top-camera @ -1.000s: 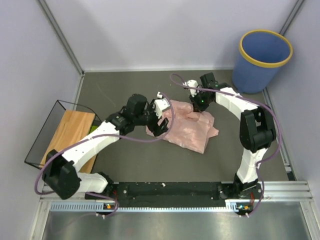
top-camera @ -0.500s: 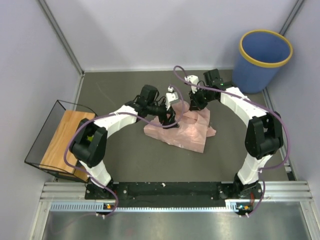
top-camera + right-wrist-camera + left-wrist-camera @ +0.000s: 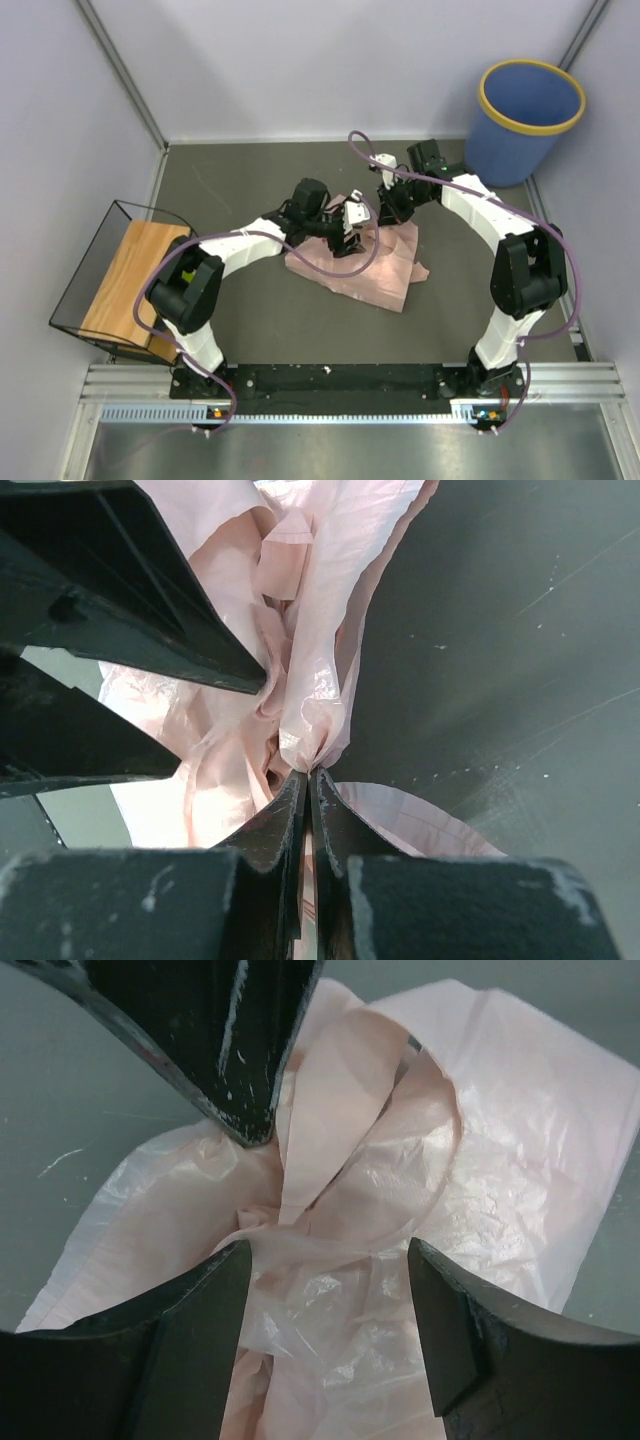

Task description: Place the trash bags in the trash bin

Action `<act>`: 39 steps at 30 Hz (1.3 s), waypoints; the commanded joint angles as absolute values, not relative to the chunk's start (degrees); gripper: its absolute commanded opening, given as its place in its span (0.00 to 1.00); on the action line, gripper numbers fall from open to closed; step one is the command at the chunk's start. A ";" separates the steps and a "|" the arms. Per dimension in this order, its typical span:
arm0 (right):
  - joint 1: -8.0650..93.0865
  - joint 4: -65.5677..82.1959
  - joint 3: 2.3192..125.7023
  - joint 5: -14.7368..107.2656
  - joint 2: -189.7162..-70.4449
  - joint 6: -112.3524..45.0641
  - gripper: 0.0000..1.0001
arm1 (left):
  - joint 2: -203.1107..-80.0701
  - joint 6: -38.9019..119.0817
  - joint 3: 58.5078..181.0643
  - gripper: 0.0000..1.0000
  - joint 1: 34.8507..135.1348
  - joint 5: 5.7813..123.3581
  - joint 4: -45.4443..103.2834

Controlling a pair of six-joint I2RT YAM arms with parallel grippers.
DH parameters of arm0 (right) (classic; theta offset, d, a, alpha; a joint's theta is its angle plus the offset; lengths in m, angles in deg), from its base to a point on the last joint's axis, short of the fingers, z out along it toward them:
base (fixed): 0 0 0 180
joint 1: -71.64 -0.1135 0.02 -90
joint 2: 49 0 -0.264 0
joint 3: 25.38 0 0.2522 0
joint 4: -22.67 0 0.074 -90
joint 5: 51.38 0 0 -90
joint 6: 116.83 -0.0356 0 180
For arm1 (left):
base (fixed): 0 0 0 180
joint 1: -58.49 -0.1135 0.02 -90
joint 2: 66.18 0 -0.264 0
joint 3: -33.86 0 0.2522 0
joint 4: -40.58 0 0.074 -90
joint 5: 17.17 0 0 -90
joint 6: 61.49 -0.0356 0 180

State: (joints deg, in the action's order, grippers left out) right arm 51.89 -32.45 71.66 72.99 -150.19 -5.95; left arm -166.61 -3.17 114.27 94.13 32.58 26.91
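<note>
From above, the trash bags (image 3: 385, 268) lie in a crumpled pink heap in the middle of the dark table (image 3: 250, 180). My left gripper (image 3: 350, 238) is down on the heap's far-left edge and my right gripper (image 3: 388, 205) on its far edge, the two close together. The trash bin (image 3: 530, 95) stands upright in the far right corner, well apart from the heap, with bare table between. A wooden board (image 3: 140, 270) in a wire frame sits by the left wall.

At my left wrist, the jaws stand apart astride a twisted band of film. One fingertip (image 3: 235, 1260) touches the twist, but nothing is gripped. My other gripper's black finger crowds in from the upper left.

At my right wrist, the jaws are pressed together on a gathered pinch of film. My left fingers crowd the left side, and bare table lies open to the right.
</note>
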 commanded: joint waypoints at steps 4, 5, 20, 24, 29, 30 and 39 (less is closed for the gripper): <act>51.60 -33.28 73.54 74.75 -146.29 -4.07 0.00 | -158.57 -8.83 109.59 0.74 90.75 29.51 29.90; 51.60 -33.28 73.63 74.92 -146.38 -3.98 0.00 | -157.77 -9.80 109.32 0.75 90.49 29.07 29.54; 51.25 -33.98 73.89 75.36 -146.21 -2.57 0.00 | -164.18 -22.37 115.03 0.70 90.84 22.92 21.03; 51.25 -33.89 74.07 75.36 -146.21 -2.48 0.00 | -165.06 -25.89 114.68 0.74 92.15 23.08 17.33; 51.25 -33.98 73.89 75.71 -145.77 -2.13 0.00 | -167.52 -28.62 115.47 0.79 93.73 28.17 17.32; 51.25 -34.07 73.98 75.89 -145.77 -2.13 0.00 | -168.39 -28.62 115.73 0.77 93.82 30.01 18.72; 51.25 -34.07 75.99 75.19 -147.51 -0.82 0.00 | -170.95 -27.39 118.80 0.21 94.00 34.42 22.60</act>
